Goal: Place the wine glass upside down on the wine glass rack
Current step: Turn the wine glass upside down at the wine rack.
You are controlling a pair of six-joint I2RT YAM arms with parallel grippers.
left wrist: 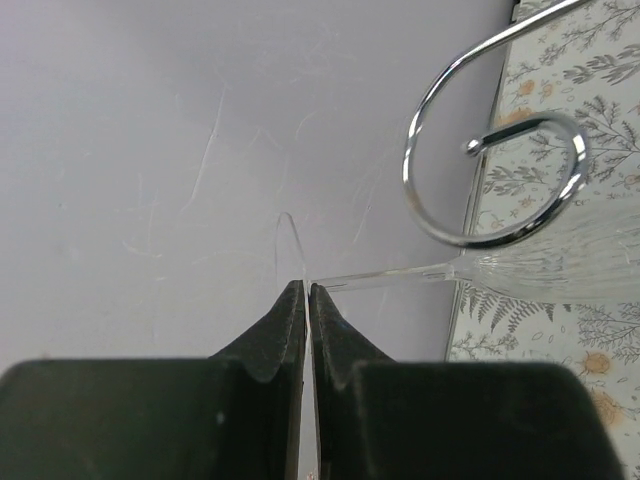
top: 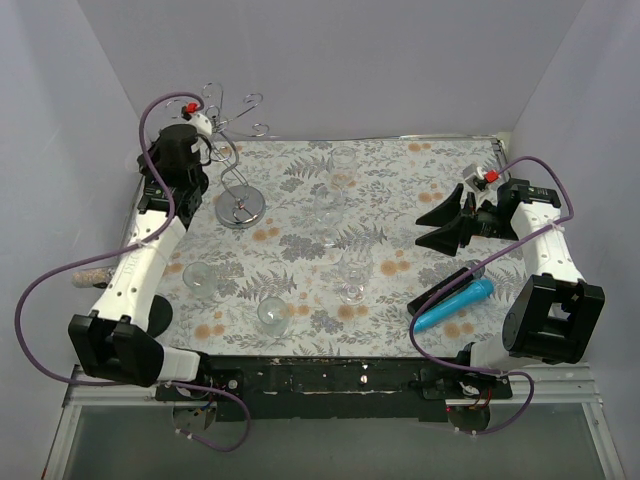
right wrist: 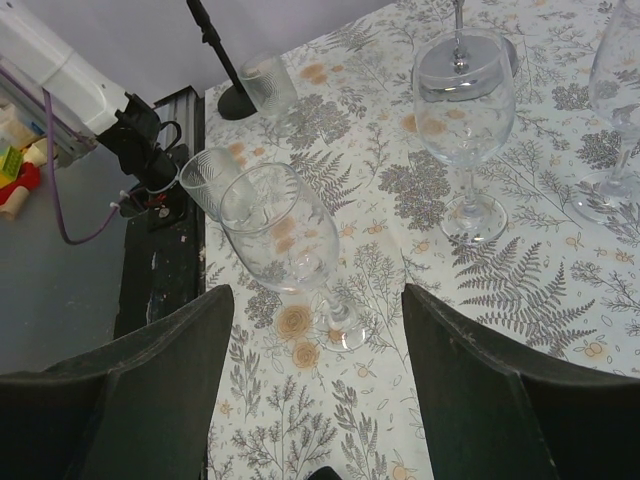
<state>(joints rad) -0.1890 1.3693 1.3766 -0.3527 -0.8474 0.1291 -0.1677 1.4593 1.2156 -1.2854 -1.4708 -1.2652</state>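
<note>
The left gripper [left wrist: 306,292] is clenched on the foot of the wine glass [left wrist: 560,265], which lies sideways just beside 1 curled arm of the wine glass rack [left wrist: 409,170]. With so thin a pinch the glass could slip, or its bowl could knock the wire. The right gripper [right wrist: 318,295] hangs open.

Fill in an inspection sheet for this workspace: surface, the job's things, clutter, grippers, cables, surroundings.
Surface: floral-patterned tabletop; no spills seen.
Job's things: wine glass rack upright at the far left; wine glass lying sideways by one spiral arm, not yet hung.
Clutter: three upright spare glasses, two tumblers, a blue cylinder.
Grippers: left gripper shut at the foot end of the wine glass; right gripper open, holding nothing.
Cables: purple cables loop off both arms.
Surroundings: plain pale walls on three sides.
</note>
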